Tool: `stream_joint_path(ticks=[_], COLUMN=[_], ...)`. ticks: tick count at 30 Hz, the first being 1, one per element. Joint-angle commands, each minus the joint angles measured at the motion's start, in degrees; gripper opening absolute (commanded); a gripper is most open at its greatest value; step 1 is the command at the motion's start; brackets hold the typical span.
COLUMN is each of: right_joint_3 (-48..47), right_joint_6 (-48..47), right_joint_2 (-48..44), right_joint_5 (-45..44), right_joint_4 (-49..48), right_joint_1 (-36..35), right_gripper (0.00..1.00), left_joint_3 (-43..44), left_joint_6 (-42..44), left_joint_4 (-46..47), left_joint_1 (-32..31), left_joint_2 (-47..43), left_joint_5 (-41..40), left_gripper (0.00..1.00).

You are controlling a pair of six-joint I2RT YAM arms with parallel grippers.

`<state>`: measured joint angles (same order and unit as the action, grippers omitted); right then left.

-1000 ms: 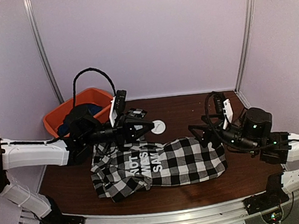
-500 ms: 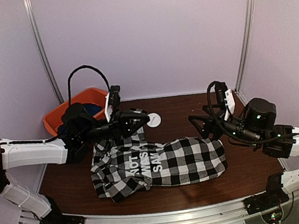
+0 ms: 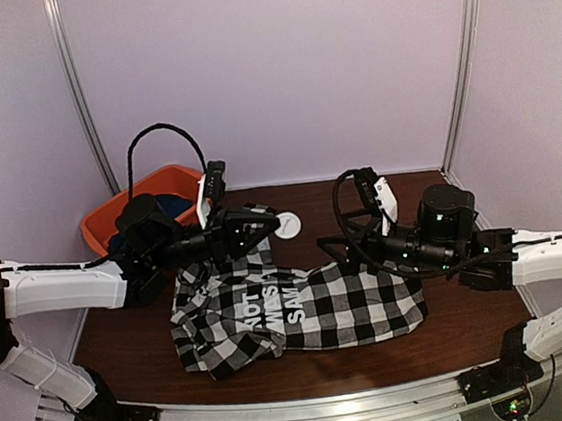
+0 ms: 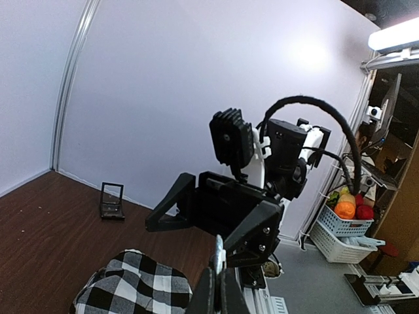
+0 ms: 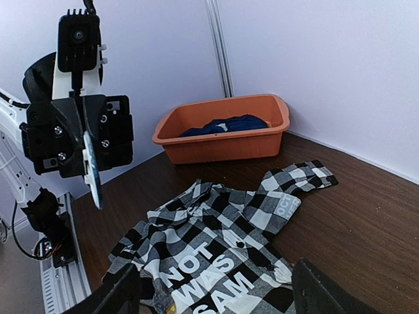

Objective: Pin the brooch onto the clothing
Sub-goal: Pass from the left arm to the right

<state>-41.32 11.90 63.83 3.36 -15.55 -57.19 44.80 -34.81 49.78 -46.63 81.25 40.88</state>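
On the table (image 3: 455,338), dead centre, lies the checked shirt (image 3: 351,304), its lettering panel toward 9 o'clock. My left claw (image 3: 270,224) hangs over its 11 o'clock corner, clamped on the white brooch (image 3: 289,226). From above the brooch shows its round face; my right wrist view catches it edge-on. My right claw (image 3: 337,250), spread wide and empty, hovers at the shirt's 1 o'clock. The orange basin (image 3: 97,230) sits at 10 o'clock.

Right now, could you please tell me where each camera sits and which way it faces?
Top external: above and behind, looking down on the checked shirt; left arm and right arm show.
Left wrist: faces the open right gripper; its own shut fingers pinch the brooch.
Right wrist: faces the left gripper and orange tub; its own fingers show.
Shared: both wrist views see the checked shirt.
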Motion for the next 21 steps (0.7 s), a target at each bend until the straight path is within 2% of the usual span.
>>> stream_joint_path(ticks=[1,4,9,14,21], right_joint_3=[-4.36,-5.51,-4.33,-4.05,-2.38], right_joint_6=[-2.21,-3.16,-1.90,-0.18,1.12], right_joint_2=[0.90,1.29,0.69,1.79,4.37], right_joint_5=[3.44,2.74,2.81,3.97,5.16], right_joint_4=[0.39,1.52,-1.88,-2.36,-9.05], right_joint_1=[-0.12,-0.09,-0.12,-0.12,-0.69], right_gripper=[0.81,0.80,0.80,0.76,0.73], left_joint_3=[0.56,0.04,-0.21,-0.79,-2.45], left_joint_6=[-0.49,-2.06,-1.33,-2.31,-5.53], left_joint_4=[1.45,3.32,2.47,4.07,8.78], left_joint_1=[0.40,0.40,0.40,0.40,0.40], left_joint_2=[0.00,0.16,-1.35,-2.06,-0.77], left_joint_5=[1.16,1.01,0.29,0.23,-0.14], left_gripper=[0.00,0.00,0.00,0.00,0.00])
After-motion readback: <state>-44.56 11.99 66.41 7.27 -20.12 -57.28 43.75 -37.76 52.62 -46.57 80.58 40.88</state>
